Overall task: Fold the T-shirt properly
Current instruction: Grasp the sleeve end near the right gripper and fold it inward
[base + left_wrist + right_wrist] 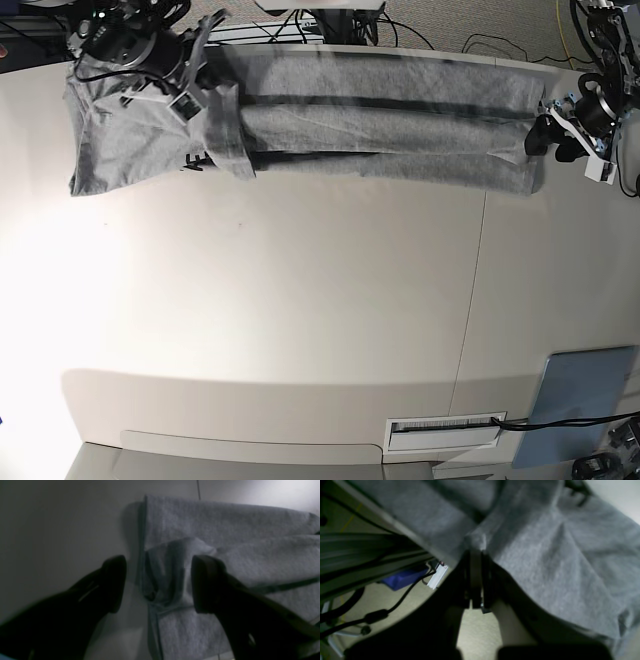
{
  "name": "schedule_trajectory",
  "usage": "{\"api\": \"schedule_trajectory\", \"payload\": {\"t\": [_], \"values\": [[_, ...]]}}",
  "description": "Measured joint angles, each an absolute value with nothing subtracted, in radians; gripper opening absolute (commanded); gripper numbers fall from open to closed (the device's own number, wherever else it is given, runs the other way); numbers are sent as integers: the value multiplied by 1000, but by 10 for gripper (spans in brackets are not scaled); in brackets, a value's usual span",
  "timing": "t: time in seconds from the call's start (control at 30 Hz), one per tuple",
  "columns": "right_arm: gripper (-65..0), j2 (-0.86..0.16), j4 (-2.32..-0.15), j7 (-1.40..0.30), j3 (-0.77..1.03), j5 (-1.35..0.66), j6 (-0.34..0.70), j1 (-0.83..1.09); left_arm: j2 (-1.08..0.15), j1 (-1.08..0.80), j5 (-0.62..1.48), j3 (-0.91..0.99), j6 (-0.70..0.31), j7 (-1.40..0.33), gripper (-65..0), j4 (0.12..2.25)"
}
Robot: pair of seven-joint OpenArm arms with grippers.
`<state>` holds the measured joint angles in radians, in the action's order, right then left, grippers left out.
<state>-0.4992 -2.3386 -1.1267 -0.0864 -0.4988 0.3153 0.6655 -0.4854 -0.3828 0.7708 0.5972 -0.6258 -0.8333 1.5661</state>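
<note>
One T-shirt [380, 125], two arms, one table [300, 300]

Wrist views dim, blurred; base view bright, glare washing table [300, 300] left side.

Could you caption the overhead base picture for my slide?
Two robot arms work on a grey T-shirt along the table's far edge.

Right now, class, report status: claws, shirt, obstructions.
Left claw open over shirt edge. Right claw shut on T-shirt. Nothing seen blocking.
</note>
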Motion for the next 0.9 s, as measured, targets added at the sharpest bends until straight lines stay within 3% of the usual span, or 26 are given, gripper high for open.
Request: {"api": "schedule_trajectory", "payload": {"t": [0.23, 0.33, 0.4, 0.63, 0.9], "values": [[-640, -499, -2339, -1157, -121, -437, 318, 665, -485, -383, 770, 597, -625, -833, -240, 1566], [-511, -499, -2339, -1160, -121, -422, 318, 665, -485, -383, 771, 597, -626, -833, -240, 1566], [-469, -499, -2339, -1159, -121, -418, 318, 665, -485, -383, 771, 597, -626, -833, -240, 1566], [-467, -499, -2339, -1145, -80, -367, 323, 646, -485, -382, 771, 597, -642, -841, -240, 1566], [-467, -499, -2339, -1088, 120, -326, 283, 626, -485, -383, 806, 597, -623, -870, -240, 1541]]}}
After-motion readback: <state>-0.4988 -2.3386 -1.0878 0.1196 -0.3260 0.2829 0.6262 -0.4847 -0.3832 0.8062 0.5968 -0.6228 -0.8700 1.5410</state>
